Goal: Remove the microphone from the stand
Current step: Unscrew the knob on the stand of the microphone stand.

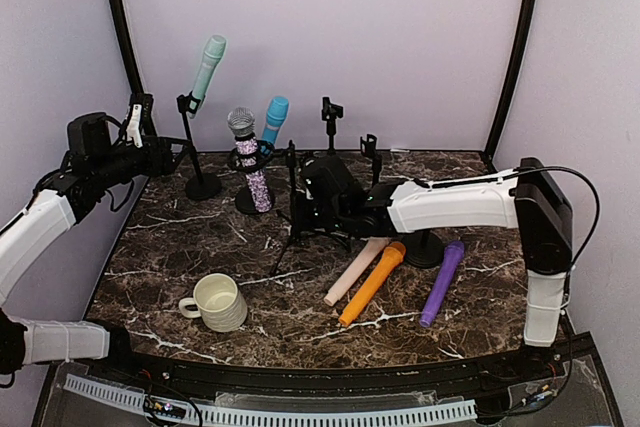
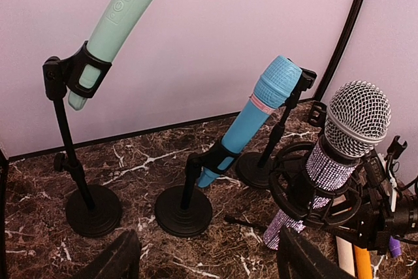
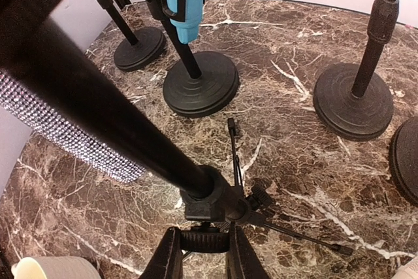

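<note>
The right hand (image 3: 202,253) is pinched narrow on the hub of the tripod stand (image 3: 212,204), whose pole rises away from it to the rhinestone microphone (image 2: 330,158) seated in its ring mount; the left hand (image 2: 209,262) hangs wide and empty, that microphone ahead to its right. Should the pinch slip during the pull, the tripod could tip into the blue microphone (image 2: 255,112) just beyond.

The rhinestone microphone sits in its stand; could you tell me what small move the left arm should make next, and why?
Probably swing the left gripper toward the rhinestone microphone so its open jaws straddle the handle. The right gripper looks shut on the tripod stand, bracing it, while the left one hangs short of the microphone.
</note>
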Robot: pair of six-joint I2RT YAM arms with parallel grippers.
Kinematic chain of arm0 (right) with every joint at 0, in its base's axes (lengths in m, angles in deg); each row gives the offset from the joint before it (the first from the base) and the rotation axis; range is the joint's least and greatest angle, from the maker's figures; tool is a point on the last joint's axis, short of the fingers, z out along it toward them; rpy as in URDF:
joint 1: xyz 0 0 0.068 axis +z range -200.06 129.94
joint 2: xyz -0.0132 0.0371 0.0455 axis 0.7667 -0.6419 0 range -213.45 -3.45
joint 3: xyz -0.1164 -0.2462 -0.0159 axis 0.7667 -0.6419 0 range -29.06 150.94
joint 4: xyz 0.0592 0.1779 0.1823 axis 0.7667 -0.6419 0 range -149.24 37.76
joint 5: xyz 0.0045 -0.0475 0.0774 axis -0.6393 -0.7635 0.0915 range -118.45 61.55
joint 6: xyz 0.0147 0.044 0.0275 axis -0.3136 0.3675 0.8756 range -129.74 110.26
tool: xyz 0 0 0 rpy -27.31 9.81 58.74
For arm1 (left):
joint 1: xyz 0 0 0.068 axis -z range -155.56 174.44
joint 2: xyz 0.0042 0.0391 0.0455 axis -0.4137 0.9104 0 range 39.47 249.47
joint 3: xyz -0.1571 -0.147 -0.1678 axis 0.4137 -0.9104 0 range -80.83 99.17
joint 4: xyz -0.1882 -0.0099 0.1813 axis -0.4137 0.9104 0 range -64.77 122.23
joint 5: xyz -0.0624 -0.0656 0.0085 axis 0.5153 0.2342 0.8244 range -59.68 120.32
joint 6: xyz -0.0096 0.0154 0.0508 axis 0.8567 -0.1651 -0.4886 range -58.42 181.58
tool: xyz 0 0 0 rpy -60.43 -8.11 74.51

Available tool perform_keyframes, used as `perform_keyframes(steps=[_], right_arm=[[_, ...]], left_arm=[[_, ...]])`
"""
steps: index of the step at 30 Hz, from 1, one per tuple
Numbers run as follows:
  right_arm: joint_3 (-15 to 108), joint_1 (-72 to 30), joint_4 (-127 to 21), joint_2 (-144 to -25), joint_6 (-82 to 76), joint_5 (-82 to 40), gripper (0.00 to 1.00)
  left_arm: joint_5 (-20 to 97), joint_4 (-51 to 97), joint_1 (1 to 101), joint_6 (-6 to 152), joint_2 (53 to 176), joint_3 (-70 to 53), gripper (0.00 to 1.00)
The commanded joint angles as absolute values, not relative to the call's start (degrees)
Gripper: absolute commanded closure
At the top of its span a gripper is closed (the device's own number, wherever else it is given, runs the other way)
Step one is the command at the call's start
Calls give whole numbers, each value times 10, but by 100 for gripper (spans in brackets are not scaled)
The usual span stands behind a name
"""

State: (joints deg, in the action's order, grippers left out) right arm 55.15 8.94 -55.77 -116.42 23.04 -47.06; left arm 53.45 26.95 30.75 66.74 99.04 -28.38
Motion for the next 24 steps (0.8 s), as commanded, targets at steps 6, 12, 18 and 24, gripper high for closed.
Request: perform_keyframes(steps=[6, 12, 18, 24], right_arm=[[543, 92, -582, -1156, 223, -485, 73], [466, 73, -465, -1079, 222, -333, 39], [408, 35, -397, -1062, 286, -219, 31], [403, 4, -358, -1080, 361, -182, 37]], left_arm=[[538, 254, 308, 664, 988, -290, 26], [537, 254, 308, 663, 986, -290, 26], [538, 254, 309, 663, 984, -290, 26], [539, 254, 309, 665, 984, -291, 26]])
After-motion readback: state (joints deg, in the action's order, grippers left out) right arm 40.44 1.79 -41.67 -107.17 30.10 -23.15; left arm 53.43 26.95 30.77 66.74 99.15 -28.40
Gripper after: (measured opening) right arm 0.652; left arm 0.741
